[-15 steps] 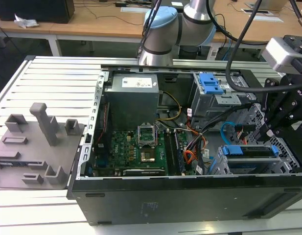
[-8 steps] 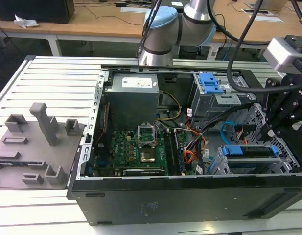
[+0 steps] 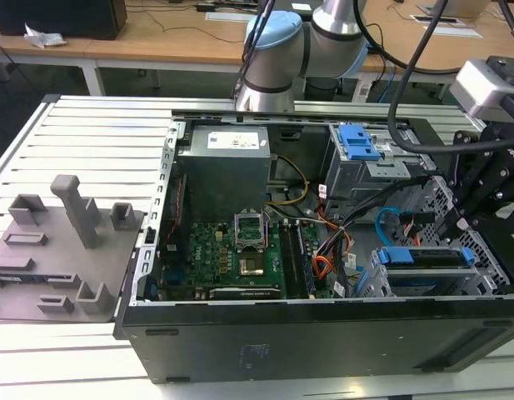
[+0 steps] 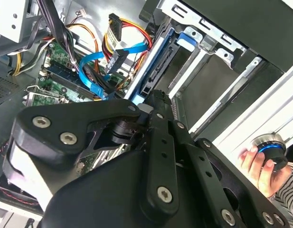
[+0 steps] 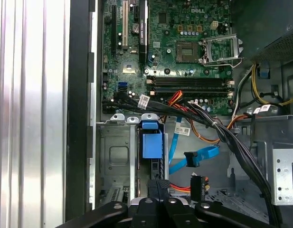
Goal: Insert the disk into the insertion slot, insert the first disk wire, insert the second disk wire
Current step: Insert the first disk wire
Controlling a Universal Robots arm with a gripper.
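The black gripper point(image 5: 158, 184), closed on nothing visible, hangs at the mouth of the grey perforated metal insertion slot point(image 5: 114, 154), in line with the blue-framed silver disk point(image 5: 152, 145) seated lengthwise inside.

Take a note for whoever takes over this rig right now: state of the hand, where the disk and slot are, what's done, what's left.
The hand is shut with nothing seen in it, its tips close to the end of the disk.
The disk sits in the insertion slot, at the exterior view's right of the open case. Whether it is fully home cannot be told.
Done: disk in the slot.
Left: both wires. The blue data cable and the black power plug hang loose beside the slot.
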